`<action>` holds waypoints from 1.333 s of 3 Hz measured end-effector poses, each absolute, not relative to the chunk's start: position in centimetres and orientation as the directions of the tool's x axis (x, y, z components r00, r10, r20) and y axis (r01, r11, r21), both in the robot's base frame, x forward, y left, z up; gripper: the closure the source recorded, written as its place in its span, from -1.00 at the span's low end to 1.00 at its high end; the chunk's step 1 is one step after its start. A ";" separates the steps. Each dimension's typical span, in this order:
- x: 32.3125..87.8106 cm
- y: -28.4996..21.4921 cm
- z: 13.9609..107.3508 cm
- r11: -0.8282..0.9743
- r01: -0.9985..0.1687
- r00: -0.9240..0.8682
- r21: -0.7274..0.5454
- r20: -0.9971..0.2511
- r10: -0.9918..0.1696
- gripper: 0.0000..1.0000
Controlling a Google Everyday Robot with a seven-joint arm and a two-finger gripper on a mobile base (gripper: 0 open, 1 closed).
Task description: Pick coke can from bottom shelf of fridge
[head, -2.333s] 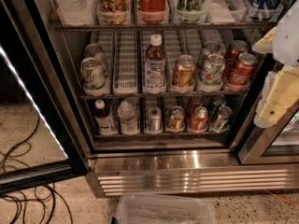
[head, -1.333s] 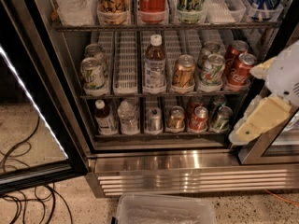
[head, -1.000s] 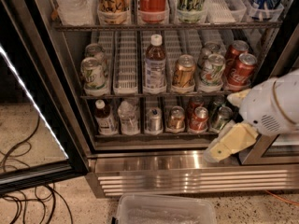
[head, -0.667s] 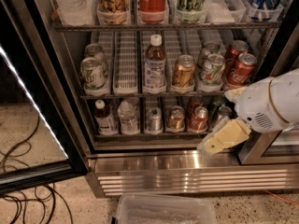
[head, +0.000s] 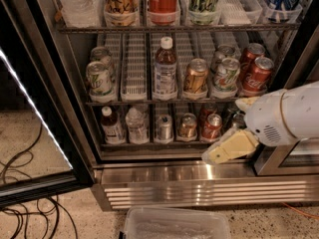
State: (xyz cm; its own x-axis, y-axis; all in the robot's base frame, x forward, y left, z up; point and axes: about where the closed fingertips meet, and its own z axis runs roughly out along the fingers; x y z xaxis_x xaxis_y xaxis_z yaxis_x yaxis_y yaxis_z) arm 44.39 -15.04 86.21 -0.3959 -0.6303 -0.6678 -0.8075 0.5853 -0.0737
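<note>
Camera view: fridge (head: pixel 189 185) open, wire racks stocked. Red coke can (head: pixel 212 126) upright on bottom shelf (head: pixel 144 144), front row, at 3 o'clock of bronze can (head: pixel 188 126) (second red can (head: pixel 206 111) directly behind it). Yellowish claw (head: pixel 222 152) sits at 4 o'clock of frame, just outside shelf's front rail, at 5 o'clock of coke can, near, not holding it. Spread or pressed together: spread. White arm (head: pixel 289 116) enters from 3 o'clock.

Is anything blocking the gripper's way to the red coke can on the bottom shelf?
No object does. The short red coke can stands at the front of the dark wire bottom shelf; the cream gripper hangs just below and in front, with only the shelf's front rail between them.
</note>
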 end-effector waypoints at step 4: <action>49.7 -4.7 75.6 0.698 -0.694 -0.380 0.175 -0.913 -0.149 -1.00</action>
State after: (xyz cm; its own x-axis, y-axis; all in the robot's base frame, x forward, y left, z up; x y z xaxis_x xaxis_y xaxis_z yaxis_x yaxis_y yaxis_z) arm 49.67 -4.73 75.59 -0.3800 -0.1486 -0.9130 -0.6940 0.6983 0.1752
